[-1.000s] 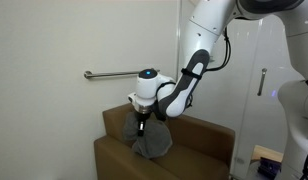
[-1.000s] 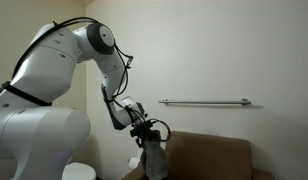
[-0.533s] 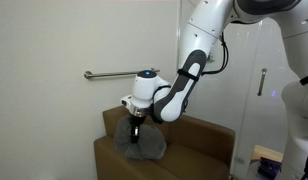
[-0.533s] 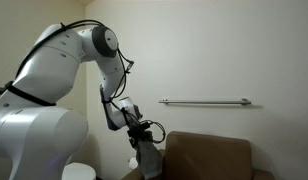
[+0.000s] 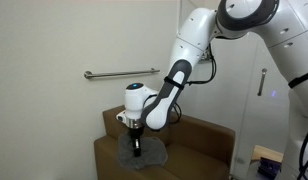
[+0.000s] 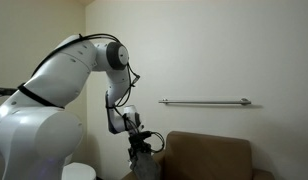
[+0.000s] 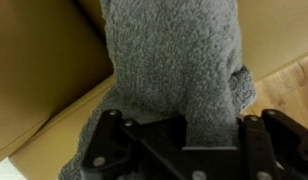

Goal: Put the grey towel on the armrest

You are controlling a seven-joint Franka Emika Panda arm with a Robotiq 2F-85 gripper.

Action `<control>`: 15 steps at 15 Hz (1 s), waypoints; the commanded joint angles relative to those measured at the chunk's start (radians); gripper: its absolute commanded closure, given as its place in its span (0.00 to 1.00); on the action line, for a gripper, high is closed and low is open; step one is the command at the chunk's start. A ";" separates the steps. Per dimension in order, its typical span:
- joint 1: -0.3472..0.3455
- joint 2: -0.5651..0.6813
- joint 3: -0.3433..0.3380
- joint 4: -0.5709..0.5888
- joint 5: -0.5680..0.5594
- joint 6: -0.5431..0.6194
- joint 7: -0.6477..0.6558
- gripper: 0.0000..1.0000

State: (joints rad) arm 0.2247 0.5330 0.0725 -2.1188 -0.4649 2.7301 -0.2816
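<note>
Both exterior views face the brown sofa [image 5: 194, 145] and wall rail [image 6: 204, 101] at mid-distance, from differing angles; the wrist view looks closely onto the grey towel [image 7: 174, 70].

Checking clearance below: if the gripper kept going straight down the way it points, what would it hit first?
The grey towel bunched under the gripper, which grips it. Then probably the brown sofa surface right beneath. The gap between them is hard to judge from these views.

No legible text, label, brand or number anywhere.
</note>
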 commanded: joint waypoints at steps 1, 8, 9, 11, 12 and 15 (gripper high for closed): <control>-0.067 0.073 0.054 0.081 0.054 -0.066 -0.116 0.97; -0.094 0.143 0.069 0.149 0.048 -0.042 -0.158 0.97; -0.096 0.147 0.072 0.153 0.049 -0.043 -0.161 0.97; -0.096 0.155 0.073 0.162 0.048 -0.043 -0.164 0.97; -0.094 0.157 0.071 0.165 0.045 -0.042 -0.162 0.97; -0.093 0.156 0.071 0.165 0.041 -0.039 -0.166 0.97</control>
State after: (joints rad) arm 0.1477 0.6858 0.1296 -1.9631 -0.4367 2.6969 -0.3934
